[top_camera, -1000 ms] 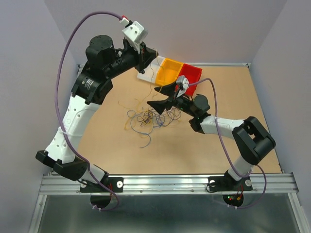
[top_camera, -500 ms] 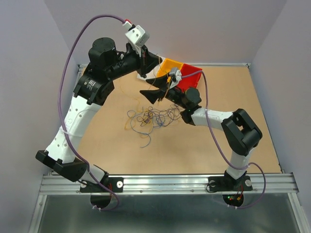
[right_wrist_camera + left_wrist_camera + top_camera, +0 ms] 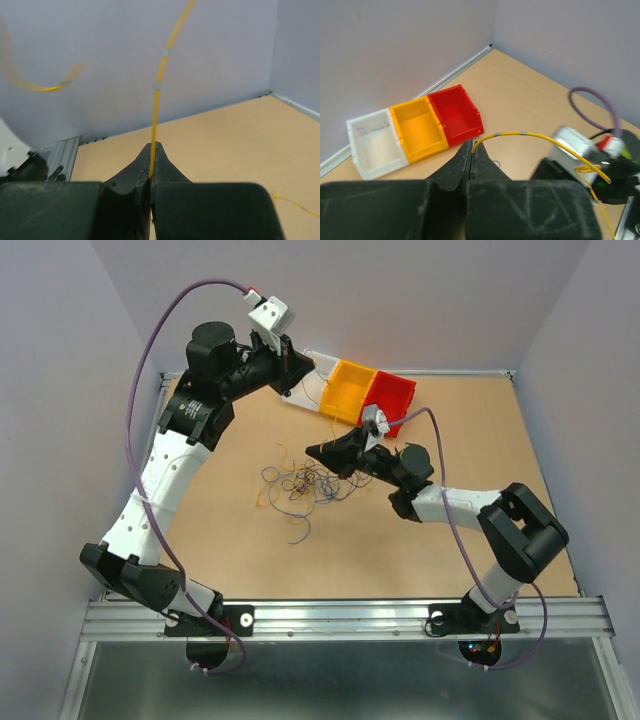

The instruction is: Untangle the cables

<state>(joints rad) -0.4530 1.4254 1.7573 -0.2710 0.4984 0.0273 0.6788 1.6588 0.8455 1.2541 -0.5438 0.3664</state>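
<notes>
The cables [image 3: 305, 483] lie as a loose tangle of thin blue, dark and yellow-orange wires in the middle of the table. One yellow wire [image 3: 535, 135] is lifted out of it and spans between both grippers. My left gripper [image 3: 471, 145] is shut on one end of it, high above the table near the bins [image 3: 298, 378]. My right gripper [image 3: 152, 146] is shut on the same yellow wire [image 3: 159, 85], which rises straight up from its tips. In the top view the right gripper [image 3: 312, 449] hovers just above the tangle's far edge.
A white bin [image 3: 372, 145], a yellow bin [image 3: 417, 129] and a red bin [image 3: 455, 115] stand in a row at the back wall. The right arm's wrist camera [image 3: 575, 145] sits under the wire's arc. Lilac arm cables [image 3: 150, 350] loop overhead.
My right gripper swung up toward the left gripper, came back down a little and closed from wide open onto the yellow wire. The left gripper stayed shut and shifted slightly.
</notes>
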